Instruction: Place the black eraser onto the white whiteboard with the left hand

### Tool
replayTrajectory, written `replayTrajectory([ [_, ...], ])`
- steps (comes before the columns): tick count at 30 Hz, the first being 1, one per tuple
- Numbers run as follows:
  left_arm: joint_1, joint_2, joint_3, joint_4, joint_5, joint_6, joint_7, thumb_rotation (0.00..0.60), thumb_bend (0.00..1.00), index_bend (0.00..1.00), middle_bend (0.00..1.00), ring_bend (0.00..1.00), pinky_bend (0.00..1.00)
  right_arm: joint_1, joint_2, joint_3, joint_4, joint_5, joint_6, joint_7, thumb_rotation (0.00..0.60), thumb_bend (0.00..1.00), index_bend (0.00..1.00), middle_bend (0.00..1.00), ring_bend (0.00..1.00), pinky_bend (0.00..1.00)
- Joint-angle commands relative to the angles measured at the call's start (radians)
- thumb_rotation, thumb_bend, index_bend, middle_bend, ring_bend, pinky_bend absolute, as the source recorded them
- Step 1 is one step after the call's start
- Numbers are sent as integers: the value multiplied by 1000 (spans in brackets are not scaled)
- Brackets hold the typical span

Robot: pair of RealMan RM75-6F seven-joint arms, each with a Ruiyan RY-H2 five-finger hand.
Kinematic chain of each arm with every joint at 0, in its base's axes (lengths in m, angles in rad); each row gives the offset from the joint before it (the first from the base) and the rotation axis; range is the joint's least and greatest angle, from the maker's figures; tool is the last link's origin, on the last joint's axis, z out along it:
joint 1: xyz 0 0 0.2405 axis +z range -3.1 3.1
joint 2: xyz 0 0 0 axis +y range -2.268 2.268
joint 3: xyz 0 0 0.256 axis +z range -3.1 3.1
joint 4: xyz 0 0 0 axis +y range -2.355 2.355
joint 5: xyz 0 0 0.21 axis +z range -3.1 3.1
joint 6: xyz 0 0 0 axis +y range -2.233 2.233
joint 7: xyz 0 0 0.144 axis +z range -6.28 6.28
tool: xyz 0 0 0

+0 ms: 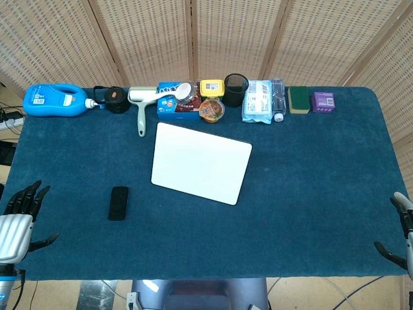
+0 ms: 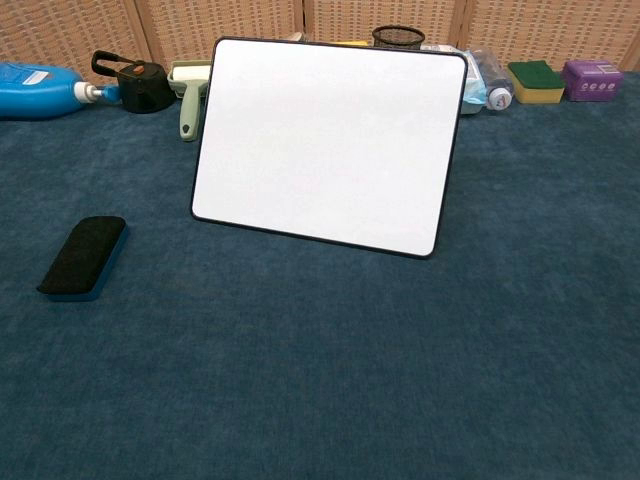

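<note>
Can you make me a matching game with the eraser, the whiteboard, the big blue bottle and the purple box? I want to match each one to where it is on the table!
Things:
1. black eraser
2. white whiteboard
3. blue bottle
4. purple box

Places:
A. back row, far left end
B. middle of the table
C. back row, far right end
D. alone on the cloth, left of the whiteboard

Pairs: 1-D, 2-B, 3-A, 4-C
</note>
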Motion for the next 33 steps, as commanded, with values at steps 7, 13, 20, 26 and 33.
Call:
replayTrajectory([
  [7, -18, -19, -9, 35, 33, 0, 35, 600, 36, 0, 0, 0, 68, 3, 4, 5, -3, 5, -4, 6, 600, 0, 117, 127, 135, 136],
  [13, -149, -19, -18, 222, 158, -112, -59, 600, 58, 0, 0, 3, 79, 1, 6, 8, -8, 24, -11, 7, 600, 0, 117, 125, 130, 134],
  [20, -358, -114, 12, 700, 480, -40, -308, 600, 103, 0, 39, 70, 182, 0, 3, 13, -18, 41, -14, -13, 600, 0, 117, 124, 130, 134],
  [26, -484, -241, 68, 1078, 634, 65, -416, 600, 112, 0, 43, 95, 225, 8, -2, 32, -23, 85, -34, -31, 600, 0, 115, 124, 129, 134],
  [33, -539, -384, 116, 1352, 646, 141, -527, 600, 113, 0, 52, 103, 186, 26, -11, 57, -11, 165, -85, -48, 600, 0, 112, 122, 129, 131],
])
